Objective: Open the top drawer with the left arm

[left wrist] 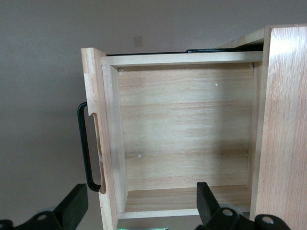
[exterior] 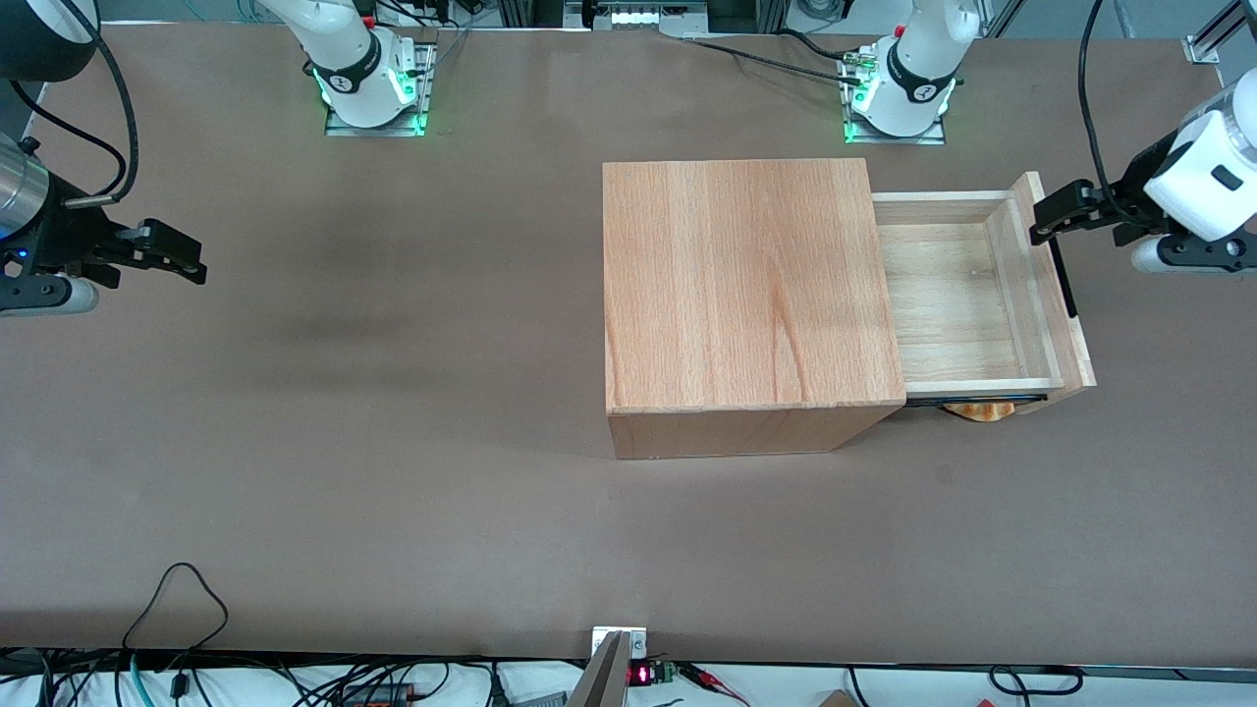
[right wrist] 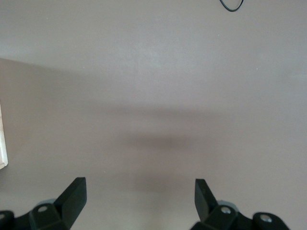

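Wooden top drawer out (claw spread).

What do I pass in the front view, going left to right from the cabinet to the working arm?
Cabinet → top drawer, pulled out → black bar handle → left arm's gripper, open, just above the handle's end → left arm.

Brown table, wooden cabinet standing on it toward working arm's end, black cable loop at near edge, gripper spread wide by top drawer front panel.
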`<state>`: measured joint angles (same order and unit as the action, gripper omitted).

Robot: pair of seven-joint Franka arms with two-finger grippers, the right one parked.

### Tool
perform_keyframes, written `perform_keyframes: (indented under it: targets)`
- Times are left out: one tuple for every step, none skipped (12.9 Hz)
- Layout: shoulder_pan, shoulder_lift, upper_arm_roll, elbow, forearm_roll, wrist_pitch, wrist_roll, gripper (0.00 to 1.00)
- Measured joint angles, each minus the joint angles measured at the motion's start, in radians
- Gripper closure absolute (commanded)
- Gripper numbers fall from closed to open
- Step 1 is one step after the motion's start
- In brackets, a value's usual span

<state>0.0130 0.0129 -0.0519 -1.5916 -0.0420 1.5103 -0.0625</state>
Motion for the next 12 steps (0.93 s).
perform_keyframes:
  targets:
    - [0.003,-0.001,0.0,0.0,0.0,0.007,0.01,0.0]
    - [0.008,-0.001,0.0,0.0,0.0,0.016,0.023,0.0]
    - [0.022,-0.001,0.001,0.0,-0.002,0.022,0.036,0.0]
    - [0.041,-0.001,0.001,0.0,-0.003,0.025,0.046,0.0]
    - [0.057,0.0,0.002,0.0,-0.003,0.029,0.051,0.0]
    - [0.065,0.001,0.002,0.0,-0.003,0.032,0.051,0.0]
    - [0.066,0.001,0.001,0.0,-0.003,0.034,0.051,0.0]
    - [0.066,0.001,-0.003,0.0,-0.003,0.034,0.051,0.0]
    - [0.065,0.001,-0.007,-0.001,-0.003,0.035,0.051,0.0]
    - [0.065,0.001,-0.01,-0.001,-0.003,0.035,0.05,0.0]
    - [0.063,0.002,-0.016,-0.003,-0.003,0.035,0.048,0.0]
    - [0.062,0.003,-0.024,-0.003,-0.003,0.035,0.044,0.0]
